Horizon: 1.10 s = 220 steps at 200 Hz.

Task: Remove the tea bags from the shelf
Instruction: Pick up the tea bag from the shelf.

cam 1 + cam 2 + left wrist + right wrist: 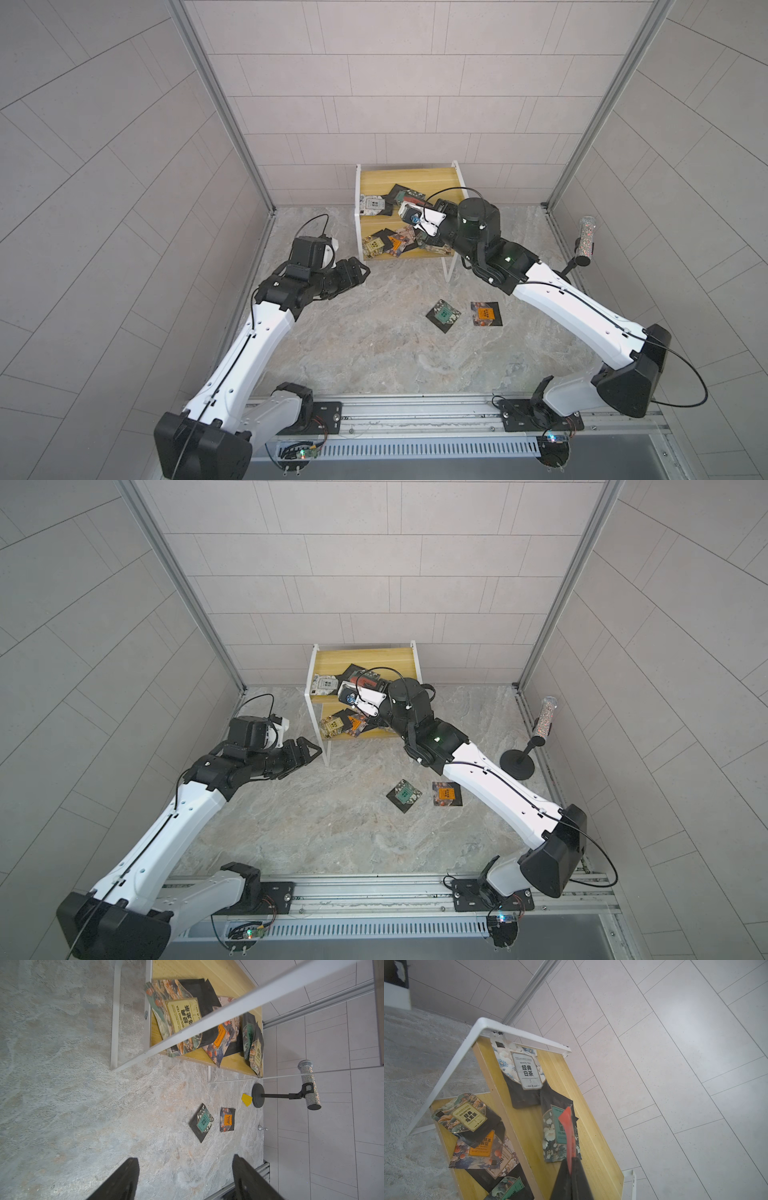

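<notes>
Above the shelf (409, 176) at twelve o'clock — pinching a red tea bag (567, 1126) in the right gripper (572, 1162), over other tea bags (527, 1070) lying on it; holding the left gripper (184, 1158) spread at nine.

In both top views the right arm (473, 226) partly covers the shelf (399, 176) at its right end and the tea bags (433, 248) there.

Grey tiled walls (374, 83) on three sides, aluminium corner posts (222, 108), marbled stone floor (374, 357), metal rail (415, 409) along front, even light.
</notes>
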{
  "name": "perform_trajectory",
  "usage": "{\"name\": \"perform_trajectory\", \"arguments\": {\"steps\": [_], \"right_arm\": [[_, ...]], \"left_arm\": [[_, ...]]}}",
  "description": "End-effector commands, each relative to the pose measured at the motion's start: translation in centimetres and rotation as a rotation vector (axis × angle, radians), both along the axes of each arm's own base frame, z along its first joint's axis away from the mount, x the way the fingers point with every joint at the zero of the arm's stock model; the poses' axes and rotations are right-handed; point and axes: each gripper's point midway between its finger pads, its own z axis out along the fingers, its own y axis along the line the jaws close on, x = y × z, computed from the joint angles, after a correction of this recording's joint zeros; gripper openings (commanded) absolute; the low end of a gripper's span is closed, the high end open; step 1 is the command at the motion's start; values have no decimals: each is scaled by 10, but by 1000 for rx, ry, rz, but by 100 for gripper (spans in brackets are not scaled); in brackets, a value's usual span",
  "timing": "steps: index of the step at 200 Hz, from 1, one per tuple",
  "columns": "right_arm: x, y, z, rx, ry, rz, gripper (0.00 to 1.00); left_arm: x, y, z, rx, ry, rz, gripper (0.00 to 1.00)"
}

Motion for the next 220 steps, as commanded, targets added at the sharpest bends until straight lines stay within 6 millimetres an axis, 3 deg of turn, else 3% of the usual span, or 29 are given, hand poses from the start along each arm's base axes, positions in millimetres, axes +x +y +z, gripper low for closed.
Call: {"name": "perform_trajectory", "arguments": {"steps": [1, 57, 108, 140, 220], "right_arm": [[-17, -15, 32, 49, -50, -6, 0], [-56, -25, 27, 42, -43, 37, 0], [-95, -22, -5, -1, -3, 100, 0], [-121, -15, -36, -42, 41, 147, 0], [-143, -8, -80, -62, 114, 173, 0]], "left_arm": [[1, 0, 8, -7, -30, 6, 78], [1, 0, 12, -15, -36, 13, 78], [-2, 3, 11, -11, -36, 25, 78], [-6, 6, 6, 3, -27, 30, 78], [-14, 13, -9, 35, -1, 45, 78]]}}
